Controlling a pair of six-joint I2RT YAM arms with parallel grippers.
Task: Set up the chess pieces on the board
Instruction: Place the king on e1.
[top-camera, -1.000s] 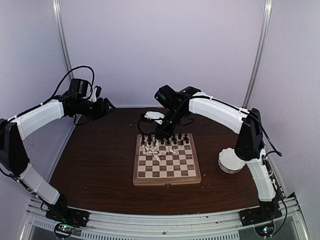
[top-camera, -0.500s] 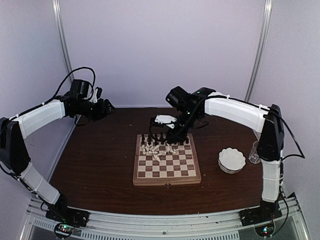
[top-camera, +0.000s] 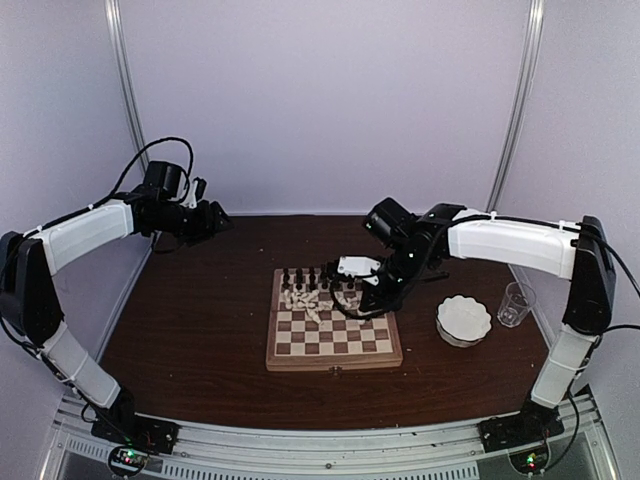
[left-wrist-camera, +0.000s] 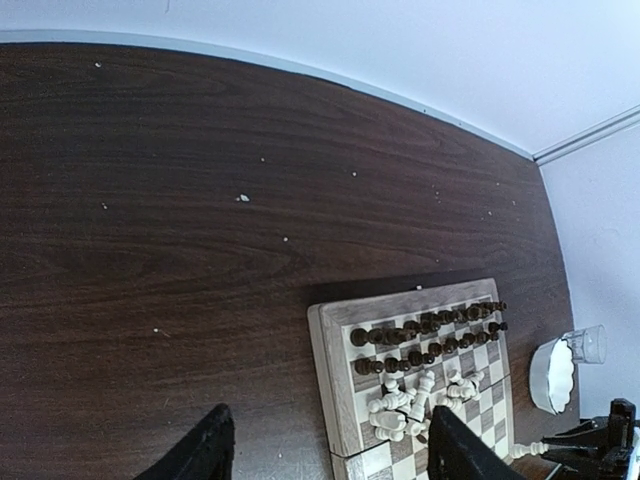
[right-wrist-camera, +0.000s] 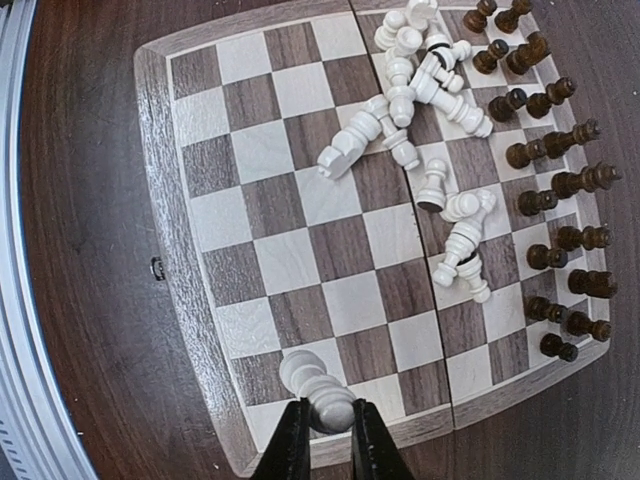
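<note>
Board (top-camera: 333, 361) sits mid-table on the dark wood table (top-camera: 190, 330), squared to the arms. Dark pieces (right-wrist-camera: 560, 215) stand upright in two rows along the board's far edge. White pieces (right-wrist-camera: 420, 95) lie tipped over in a loose heap just in front of the dark rows, mostly on the middle squares, several touching or overlapping each other. The near rows of squares are bare.

Right claw (right-wrist-camera: 325, 440) hangs over the board's right side, fingers pressed together and pinching one white piece (right-wrist-camera: 318, 390) by its upper end. The piece is tilted, with its base pointing into the board, over the outermost squares by the border. Cannot tell whether it touches the surface. In the top view the right arm reaches in from the right, low over the board.

Left claw (left-wrist-camera: 325, 455) is held high over the far-left part of the table, well apart from the board, fingers spread wide with nothing between them. Its camera looks down on bare wood, with the board in the lower right of its view.

White bowl (top-camera: 464, 320) sits on the table to the right of the board, with a clear cup (top-camera: 515, 303) just beside it on the far right.
</note>
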